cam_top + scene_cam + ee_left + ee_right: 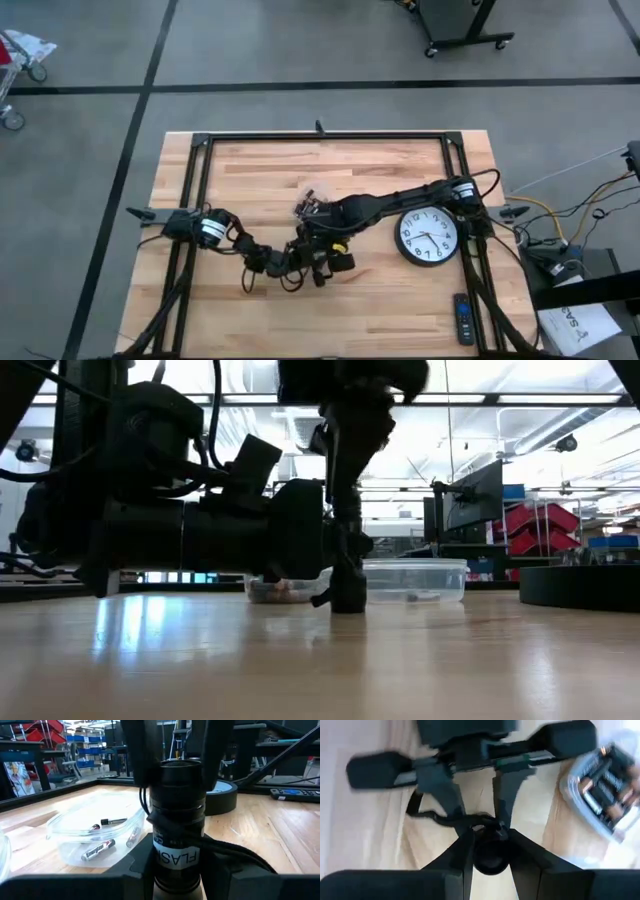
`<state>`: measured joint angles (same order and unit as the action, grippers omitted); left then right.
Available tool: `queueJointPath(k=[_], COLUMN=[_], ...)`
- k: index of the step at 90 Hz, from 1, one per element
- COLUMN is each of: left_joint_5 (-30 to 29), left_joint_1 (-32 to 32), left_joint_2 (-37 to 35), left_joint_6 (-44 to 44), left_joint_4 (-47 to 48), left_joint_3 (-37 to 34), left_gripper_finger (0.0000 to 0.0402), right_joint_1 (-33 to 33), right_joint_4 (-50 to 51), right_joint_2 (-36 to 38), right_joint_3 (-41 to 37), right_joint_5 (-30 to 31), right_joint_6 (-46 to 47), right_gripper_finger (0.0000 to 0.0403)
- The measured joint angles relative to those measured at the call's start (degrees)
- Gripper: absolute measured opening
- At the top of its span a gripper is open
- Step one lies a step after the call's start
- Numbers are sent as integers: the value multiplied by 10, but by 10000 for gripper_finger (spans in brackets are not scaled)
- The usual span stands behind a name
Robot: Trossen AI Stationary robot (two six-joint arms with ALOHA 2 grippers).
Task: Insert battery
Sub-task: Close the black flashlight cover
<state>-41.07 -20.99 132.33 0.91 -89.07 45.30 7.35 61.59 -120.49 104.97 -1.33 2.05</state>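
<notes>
Keep your left gripper (177, 870) clamped on the flashlight (177, 815) mid-bench while the right gripper (490, 837), pinched narrow, lines up squarely above.

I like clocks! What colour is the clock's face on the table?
White, with a black rim and black numbers: the clock shows best in the high view.

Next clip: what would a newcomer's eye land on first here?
Both tools meet mid-table around a black flashlight: the left tool clamps its body, and the right tool closes on its end from above. Beside them sits a clear container of batteries; a wall clock lies face-up to the right.
</notes>
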Motion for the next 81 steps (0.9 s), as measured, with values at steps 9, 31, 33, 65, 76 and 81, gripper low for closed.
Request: queueJointPath(k=[9, 31, 33, 65, 76, 81], left_joint_5=[0, 5, 5, -5, -10, -10], left_joint_1=[0, 0, -1, -1, -1, -1], left_joint_2=[0, 0, 0, 0, 0, 0], left_joint_6=[0, -4, -4, 2, 2, 2], left_joint_4=[0, 2, 2, -1, -1, -1], left_joint_3=[0, 0, 0, -1, -1, -1], left_gripper_finger=[93, 93, 93, 93, 93, 93], right_joint_1=[0, -1, -1, 2, 4, 3], right_joint_4=[-1, -5, -7, -26, -22, -24], right_joint_2=[0, -2, -2, 11, 28, 38], right_joint_3=[0, 0, 0, 13, 28, 33], right_joint_5=[0, -12, -13, 13, 33, 40], right_joint_6=[91, 214, 212, 59, -27, -59], right_gripper_finger=[80, 54, 50, 44, 79, 99])
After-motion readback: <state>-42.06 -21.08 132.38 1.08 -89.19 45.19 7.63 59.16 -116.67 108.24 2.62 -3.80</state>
